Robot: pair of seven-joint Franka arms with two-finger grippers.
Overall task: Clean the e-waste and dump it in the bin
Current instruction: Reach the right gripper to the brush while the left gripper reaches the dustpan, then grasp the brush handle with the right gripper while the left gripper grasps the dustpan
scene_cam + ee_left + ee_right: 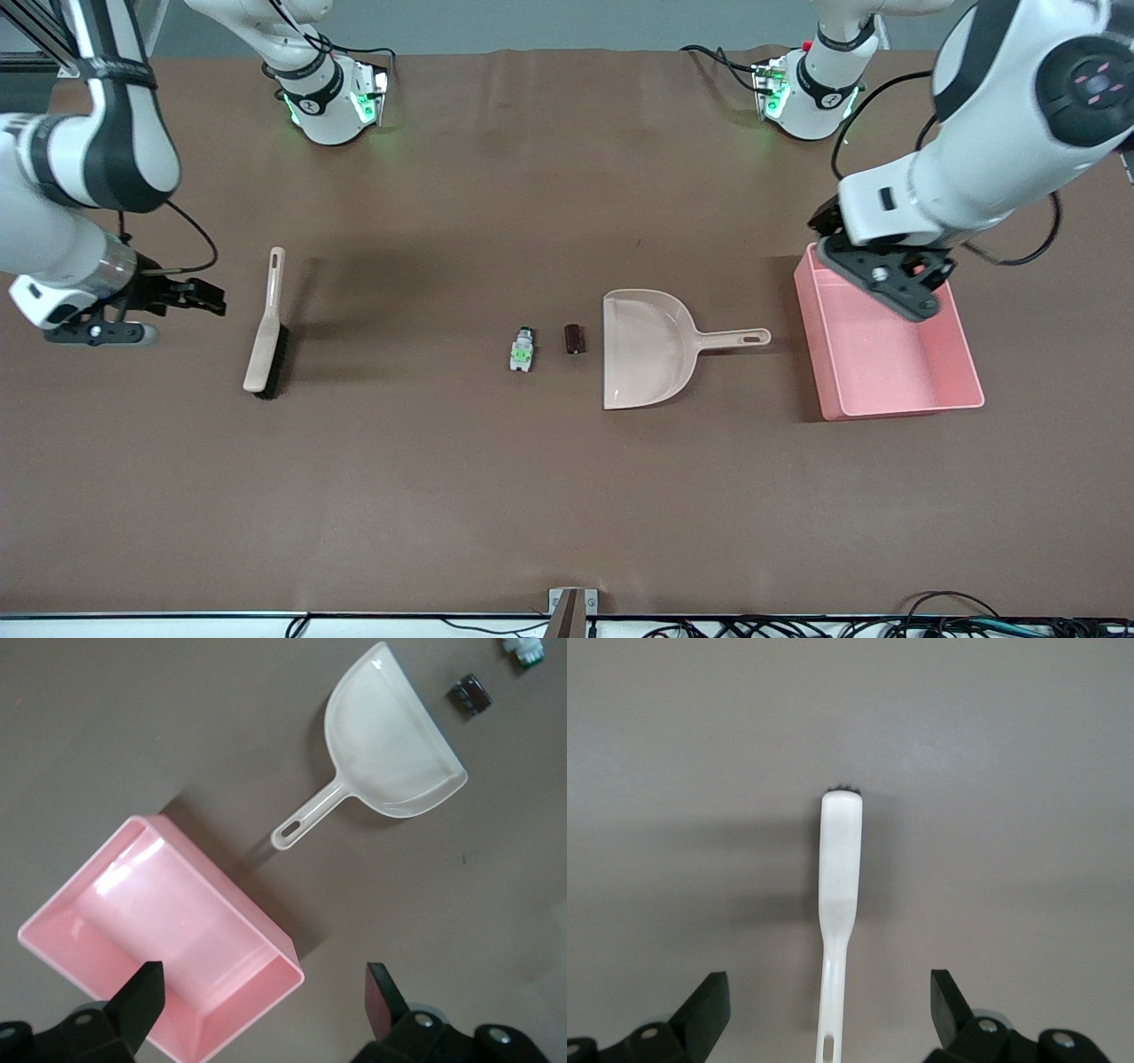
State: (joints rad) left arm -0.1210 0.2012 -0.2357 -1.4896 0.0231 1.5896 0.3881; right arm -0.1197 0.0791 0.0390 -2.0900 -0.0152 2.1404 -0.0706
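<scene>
So from the front camera, the right gripper [199, 297] hangs in the air over bare brown table [443, 496] toward the right arm's end, just beside the beige plastic brush with dark bristles [266, 332], empty, and from here I can't really judge its opening. The left gripper [895, 288] hovers over the pink rectangular plastic bin [895, 390], well apart from the beige plastic dustpan with a handle [660, 347]. The e-waste sits right at the dustpan's open mouth: the small white-grey component with a green patch [523, 348] and the dark maroon stubby cylinder [575, 338], a short sweep away, which I'd guess is why it's laid out like that. Left wrist view: the left gripper [266, 997] is spread wide, holding nothing, the bin [89, 930] straight below it and the dustpan [390, 749] further out, handle pointing back toward it. Right wrist view: the right gripper [830, 1001] is wide open and empty too, with the brush [840, 877] handle lined up between the fingertips, looks staged for a grab.
</scene>
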